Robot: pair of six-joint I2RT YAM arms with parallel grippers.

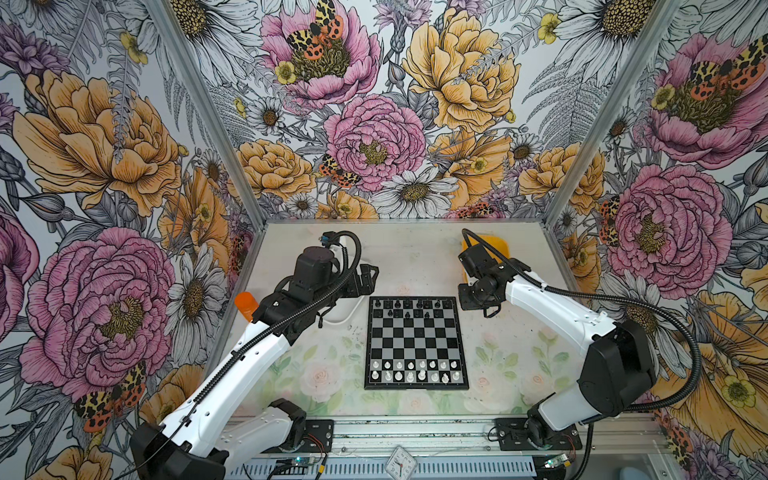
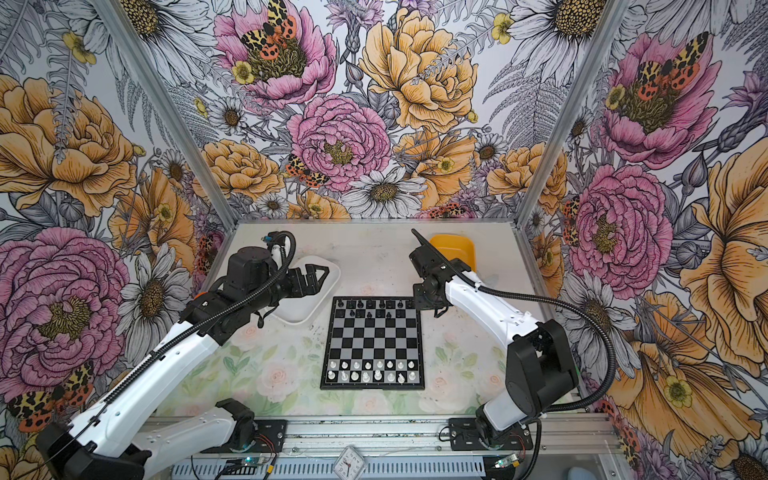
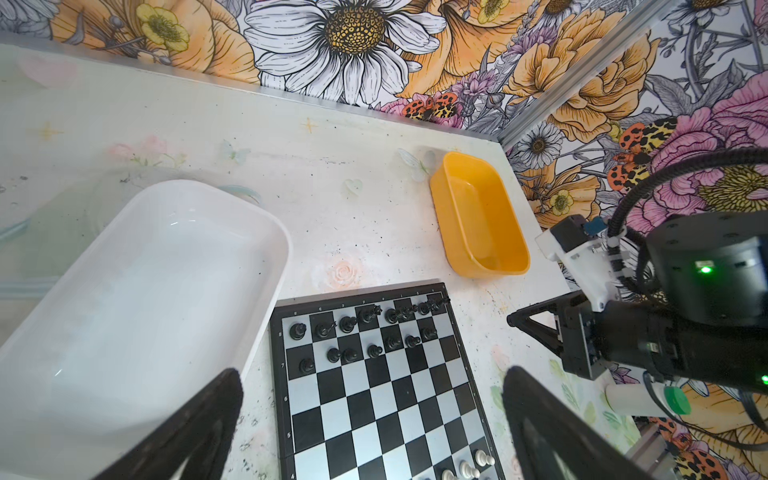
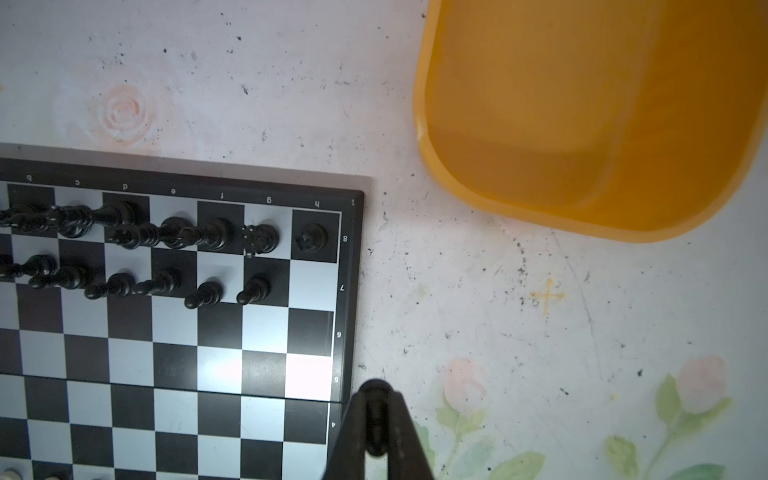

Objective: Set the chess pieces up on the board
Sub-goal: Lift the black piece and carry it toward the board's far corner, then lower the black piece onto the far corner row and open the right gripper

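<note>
The right claw (image 4: 376, 390) is closed on a small dark piece (image 4: 376, 419), seemingly a black pawn, its long axis running along the claw. It hangs just off the right edge of the square black-and-silver chessboard (image 1: 417, 345). The left claw (image 3: 374, 376) gapes wide above the white oblong tub (image 3: 266, 249) by the board's far left corner. The board lies mid-tabletop (image 1: 415, 257), edges square to it. Glossy black chessmen (image 1: 409, 309) stand upright on the far two rows, white chessmen (image 1: 415, 370) on the near two. A yellow oblong tub (image 4: 582, 124) sits beyond.
</note>
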